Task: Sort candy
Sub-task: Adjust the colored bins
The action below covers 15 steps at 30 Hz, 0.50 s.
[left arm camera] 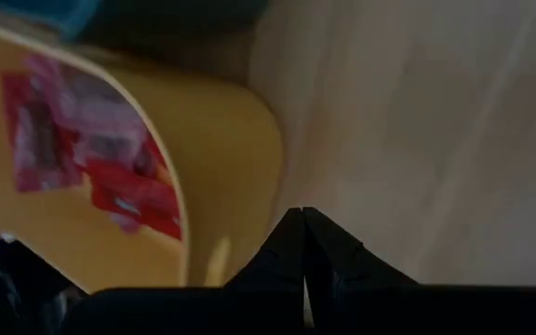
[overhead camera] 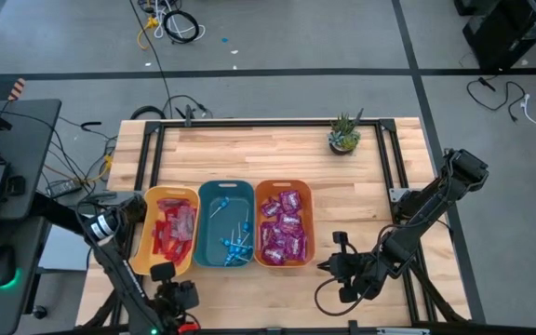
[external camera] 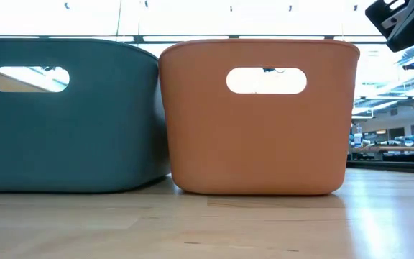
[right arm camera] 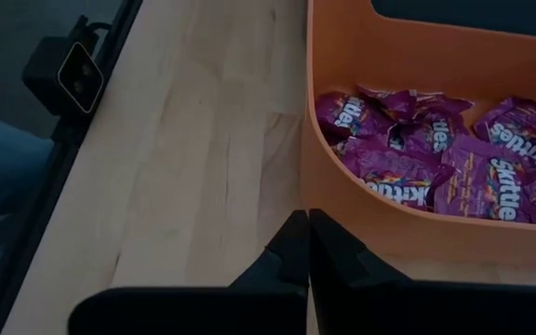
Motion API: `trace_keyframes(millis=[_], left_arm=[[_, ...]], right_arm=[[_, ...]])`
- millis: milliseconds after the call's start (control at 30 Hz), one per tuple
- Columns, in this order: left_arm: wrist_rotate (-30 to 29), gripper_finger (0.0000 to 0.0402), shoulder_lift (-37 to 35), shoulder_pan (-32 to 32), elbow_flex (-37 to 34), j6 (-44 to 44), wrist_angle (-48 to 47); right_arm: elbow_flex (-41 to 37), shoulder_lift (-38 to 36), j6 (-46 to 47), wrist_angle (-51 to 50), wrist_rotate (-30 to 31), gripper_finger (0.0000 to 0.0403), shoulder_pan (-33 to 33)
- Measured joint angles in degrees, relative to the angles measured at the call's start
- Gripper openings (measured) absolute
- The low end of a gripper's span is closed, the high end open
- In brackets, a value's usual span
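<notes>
Many purple packets (right arm camera: 435, 154) in orange bin (right arm camera: 417, 233), just beyond closed right pincer (right arm camera: 305, 233).

Left gripper (left arm camera: 303, 223) closed, low at front; right gripper (right arm camera: 307, 228) likewise closed.

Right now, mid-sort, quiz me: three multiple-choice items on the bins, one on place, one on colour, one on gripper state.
1. Which bin is in the middle?
A yellow
B teal
C orange

2. What colour are the packets in the orange bin?
A purple
B green
C white

3. How do the right gripper's fingers stand?
A wide open
B shut, empty
C shut on a lollipop

Answers:
1 B: the teal bin sits between the yellow bin and orange bin.
2 A: purple packets fill it.
3 B: the right gripper has fingers together, nothing between.
</notes>
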Motion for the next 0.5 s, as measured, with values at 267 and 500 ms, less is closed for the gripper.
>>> trace_keyframes(millis=[267, 500], left_arm=[[-6.42, 0.0, 0.0, 0.38, -0.89, 0.05, 0.01], [-10.52, 0.0, 0.0, 2.09, -0.89, 0.06, -0.01]], right_arm=[[0.0, 0.0, -0.66, 0.24, 0.0, 0.0, -0.15], [-0.02, 0.0, -0.66, 0.31, 0.0, 0.0, -0.36]])
